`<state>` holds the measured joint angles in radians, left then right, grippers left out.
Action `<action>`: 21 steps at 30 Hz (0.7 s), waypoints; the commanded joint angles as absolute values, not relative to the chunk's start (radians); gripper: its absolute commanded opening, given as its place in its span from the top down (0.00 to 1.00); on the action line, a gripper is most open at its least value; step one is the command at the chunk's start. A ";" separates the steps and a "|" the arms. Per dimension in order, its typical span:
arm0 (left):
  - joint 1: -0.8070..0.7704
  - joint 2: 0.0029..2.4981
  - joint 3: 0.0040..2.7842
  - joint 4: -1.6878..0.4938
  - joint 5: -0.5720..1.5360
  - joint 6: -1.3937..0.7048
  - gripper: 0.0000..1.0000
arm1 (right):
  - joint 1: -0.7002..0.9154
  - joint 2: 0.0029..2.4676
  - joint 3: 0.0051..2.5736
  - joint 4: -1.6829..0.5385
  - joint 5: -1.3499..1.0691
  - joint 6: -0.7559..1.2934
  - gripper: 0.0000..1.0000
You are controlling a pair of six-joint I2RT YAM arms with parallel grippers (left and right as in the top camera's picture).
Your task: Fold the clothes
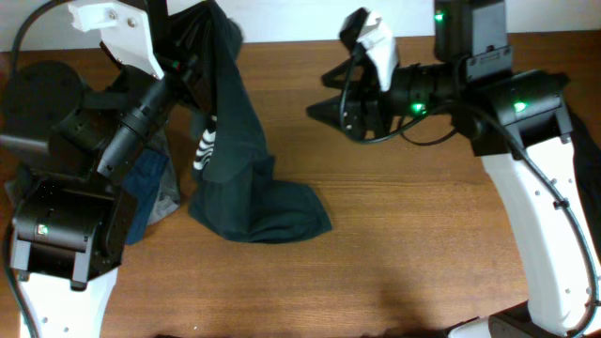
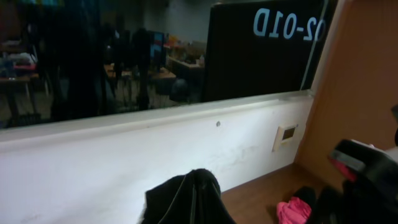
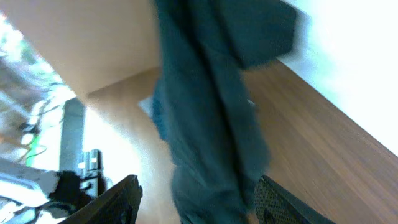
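A large dark green shirt [image 1: 246,178] hangs from my left gripper [image 1: 194,54], which is shut on its bunched top edge at the back left. Its lower part lies crumpled on the table [image 1: 404,244]. White marks show on one fold [image 1: 205,150]. In the left wrist view the pinched dark fabric [image 2: 189,199] shows only at the bottom. My right gripper [image 1: 324,108] stands open to the right of the shirt, apart from it. In its wrist view the blurred shirt [image 3: 208,124] hangs just ahead of the spread fingers [image 3: 124,199], with nothing gripped.
More clothes are heaped at the left edge under the left arm: a navy blue piece [image 1: 146,178] and a grey one [image 1: 167,202]. A pink-red garment [image 2: 292,210] lies on the table by the back wall [image 2: 155,149].
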<state>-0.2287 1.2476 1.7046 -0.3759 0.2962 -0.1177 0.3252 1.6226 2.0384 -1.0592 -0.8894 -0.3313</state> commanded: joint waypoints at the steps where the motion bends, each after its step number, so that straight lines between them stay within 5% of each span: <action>1: -0.229 1.240 1.755 -0.347 0.308 -0.119 0.99 | 0.382 1.634 2.052 -1.028 -0.969 -0.348 0.38; 12: -0.244 1.240 1.772 -0.344 0.311 -0.119 1.00 | 0.528 1.729 2.052 -0.796 -0.967 -0.320 0.44; 21: -0.244 1.239 1.782 -0.345 0.311 -0.119 1.00 | 0.538 1.747 2.052 -0.699 -0.950 -0.245 0.72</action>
